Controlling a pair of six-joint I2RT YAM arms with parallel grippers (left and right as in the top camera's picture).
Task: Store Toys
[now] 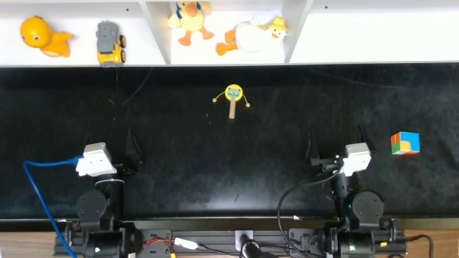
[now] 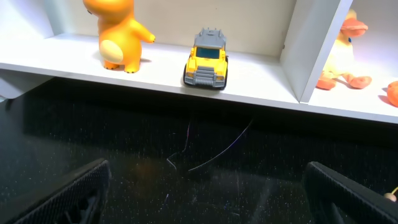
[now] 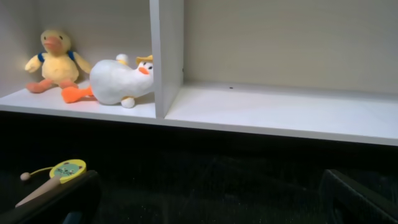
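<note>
Textured black fingers (image 2: 68, 193) of the left gripper (image 2: 205, 196) stand wide apart, holding nothing. The right gripper (image 3: 205, 199) is spread just as wide and also holds nothing. Both are raised well above the black mat (image 1: 172, 143), which is matt and finely scratched.

On the mat near the shelf's front edge lies a rattle drum (image 1: 233, 97). Its round green-faced head is towards the shelf and its wooden handle points back towards the arms, with a bead on a string at each side. A broad stretch of mat separates it from both grippers. A blocky colour cube (image 1: 404, 142) sits near the mat's right edge, well apart from the rattle.

The smooth white shelf (image 1: 358, 43) is split by upright dividers:
- **Left compartment:** a glossy orange dinosaur-like figure (image 2: 118, 34) and a hard yellow toy truck (image 2: 207, 59) with its grille facing the mat.
- **Middle compartment:** a soft yellow plush duck (image 3: 53, 59) sitting upright and a white plush duck (image 3: 118, 81) lying on its side.
</note>
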